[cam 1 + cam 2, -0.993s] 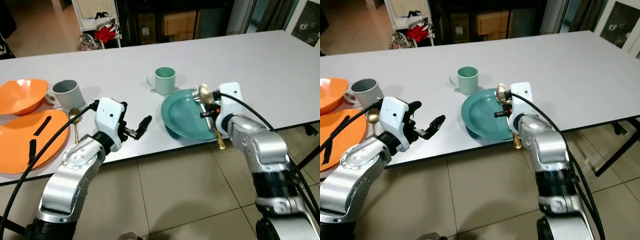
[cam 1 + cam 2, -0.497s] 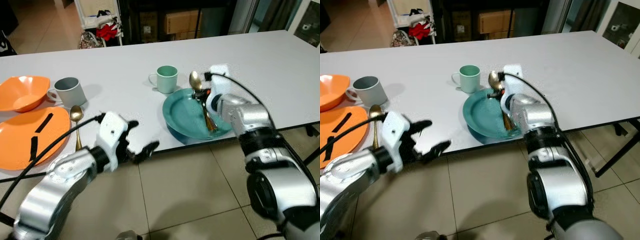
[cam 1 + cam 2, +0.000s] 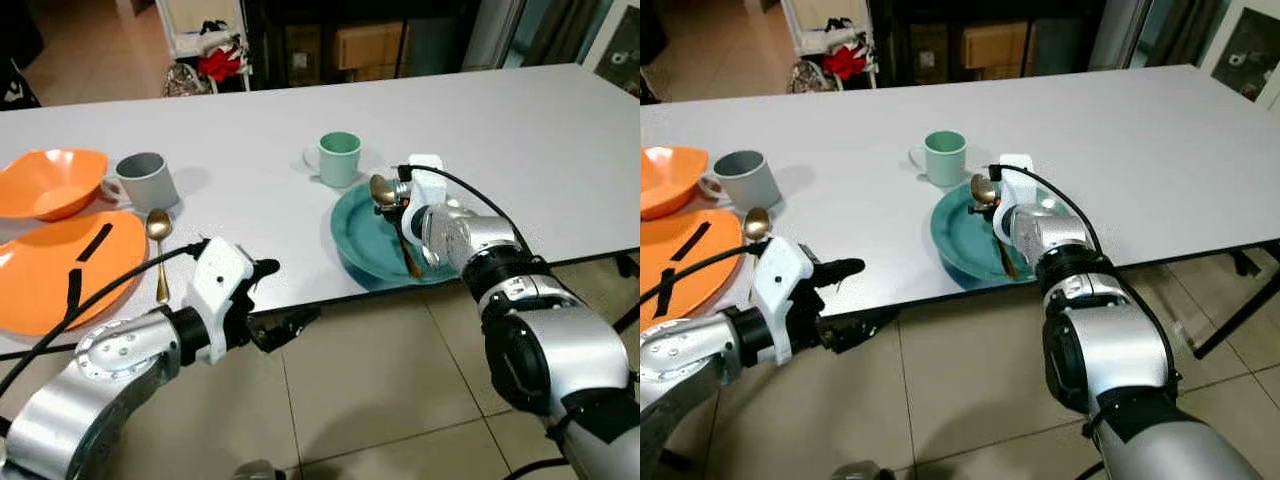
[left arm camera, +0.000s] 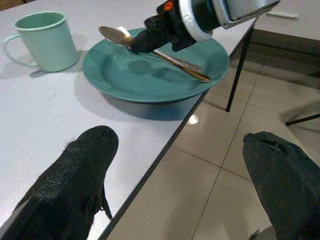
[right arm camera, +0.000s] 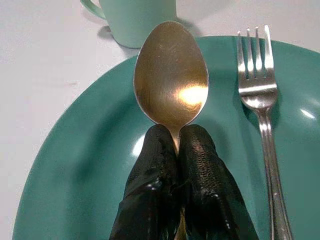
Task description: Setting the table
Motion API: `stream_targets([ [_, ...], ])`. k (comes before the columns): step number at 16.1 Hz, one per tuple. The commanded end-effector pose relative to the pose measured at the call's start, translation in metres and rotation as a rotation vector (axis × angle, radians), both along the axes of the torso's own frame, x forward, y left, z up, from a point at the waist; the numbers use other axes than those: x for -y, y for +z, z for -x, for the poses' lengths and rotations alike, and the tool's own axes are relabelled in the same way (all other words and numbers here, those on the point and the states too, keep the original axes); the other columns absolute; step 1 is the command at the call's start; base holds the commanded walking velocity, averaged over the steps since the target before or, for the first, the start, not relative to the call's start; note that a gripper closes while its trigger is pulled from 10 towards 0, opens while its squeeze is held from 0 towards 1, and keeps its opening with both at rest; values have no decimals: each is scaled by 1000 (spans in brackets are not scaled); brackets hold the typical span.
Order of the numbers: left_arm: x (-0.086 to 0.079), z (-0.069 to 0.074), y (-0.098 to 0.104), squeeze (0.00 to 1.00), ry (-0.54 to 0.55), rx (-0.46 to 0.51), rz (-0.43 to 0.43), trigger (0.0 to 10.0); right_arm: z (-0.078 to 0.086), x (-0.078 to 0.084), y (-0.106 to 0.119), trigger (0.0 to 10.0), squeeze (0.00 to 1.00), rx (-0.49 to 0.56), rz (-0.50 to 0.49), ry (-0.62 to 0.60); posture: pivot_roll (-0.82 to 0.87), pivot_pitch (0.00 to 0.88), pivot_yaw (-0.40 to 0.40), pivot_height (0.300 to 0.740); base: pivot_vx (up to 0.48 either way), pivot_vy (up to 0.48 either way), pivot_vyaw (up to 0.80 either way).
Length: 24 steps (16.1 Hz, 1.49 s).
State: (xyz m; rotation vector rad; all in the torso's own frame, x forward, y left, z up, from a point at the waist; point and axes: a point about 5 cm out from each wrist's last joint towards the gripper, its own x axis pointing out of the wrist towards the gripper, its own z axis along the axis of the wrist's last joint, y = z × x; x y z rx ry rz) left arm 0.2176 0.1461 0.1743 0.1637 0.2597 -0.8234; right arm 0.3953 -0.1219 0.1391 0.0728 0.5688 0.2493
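Two views from the head show me my right gripper (image 3: 392,197) over the teal plate (image 3: 362,235), pinching a gold spoon (image 3: 381,189). Left wrist: my left gripper (image 4: 180,175) is spread wide beside the table edge (image 4: 165,150). Right wrist: a fork (image 5: 262,105) lies on the plate.

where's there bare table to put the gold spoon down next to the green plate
Bare table lies right of the green plate, out to the table end, and between it and the grey mug. The plate is crowded: the fork lies there, beside the spoon the right gripper holds.
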Motion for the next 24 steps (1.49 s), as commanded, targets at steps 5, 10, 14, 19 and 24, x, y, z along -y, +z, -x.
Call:
stream_targets([
  [5, -7, 0, 8, 0, 49, 25, -17, 10000, -4, 2, 6, 10000, 212, 40, -14, -38, 225, 0, 8, 740, 0, 0, 0],
  [10, -13, -9, 12, 0, 109, 62, -37, 10000, -6, -1, 9, 10000, 1000, 99, -47, -16, 228, 0, 13, 740, 0, 0, 0],
  [14, -18, -24, 15, 0, 201, 119, -27, 10000, -14, 4, 32, 10000, 1000, 257, -21, 32, 191, 0, 27, 740, 0, 0, 0],
  [19, -14, -35, 17, 0, 314, 190, 54, 10000, 1, 14, 50, 10000, 0, 521, -33, 189, 131, 0, 22, 740, 0, 0, 0],
  [24, 0, -36, 6, 0, 226, 146, 66, 10000, 82, 24, 39, 10000, 0, 439, 75, 533, 104, 0, 21, 740, 0, 0, 0],
])
